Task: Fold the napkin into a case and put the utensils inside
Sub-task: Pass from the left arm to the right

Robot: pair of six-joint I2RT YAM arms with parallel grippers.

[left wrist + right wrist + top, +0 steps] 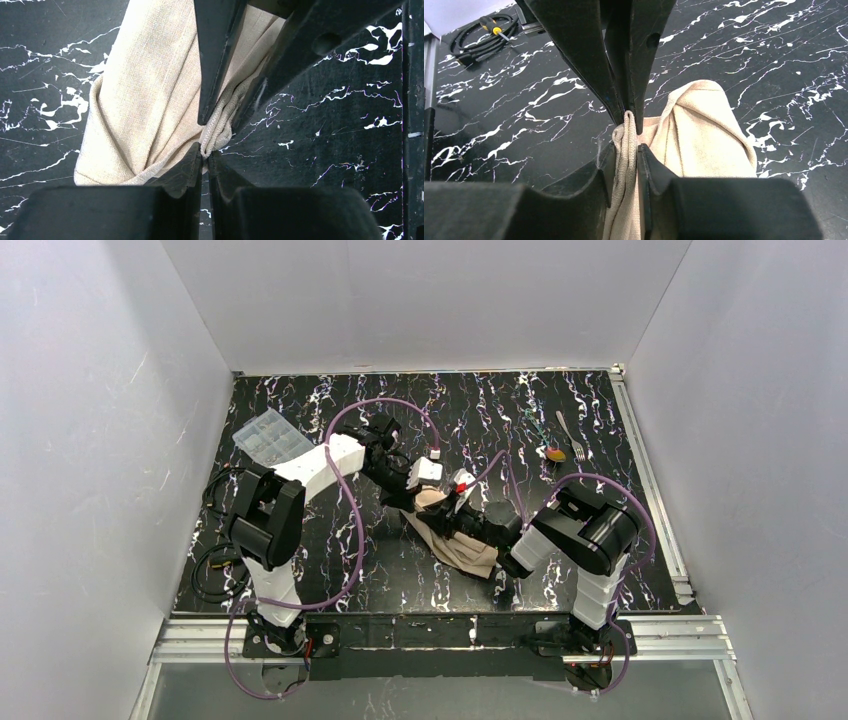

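Closest in the left wrist view, the left gripper [205, 156] has its two matte black fingers pressed together on a small gathered pinch of the napkin [145, 90]. From that pinch the tan cloth spreads away in soft diagonal folds, its plain woven grain easy to see. The right wrist view shows the right gripper [626, 152] closed on a narrow vertical band of the same cloth, which fills the slot between its fingers. The two grips sit tip to tip on one bunched ridge of fabric, the left one just above the right one in that view. Beyond the ridge the napkin rises in a rounded, draped hump with a deep crease down its side.

Under it lies the table [45, 60], a glossy black top with white marble-like veining. A coiled black cable [479, 40] rests near its edge on the left arm's side.

From above, both arms reach inward and meet over the crumpled napkin, which sits near the middle of the table, slightly toward the arms' bases and partly hidden by the right arm. Well apart from it, toward the far right, lie the thin silver fork [570, 433] and, just beside it, the spoon [553, 453] with its orange-yellow bowl. At the far left stands a clear plastic box [272, 435] with compartments.
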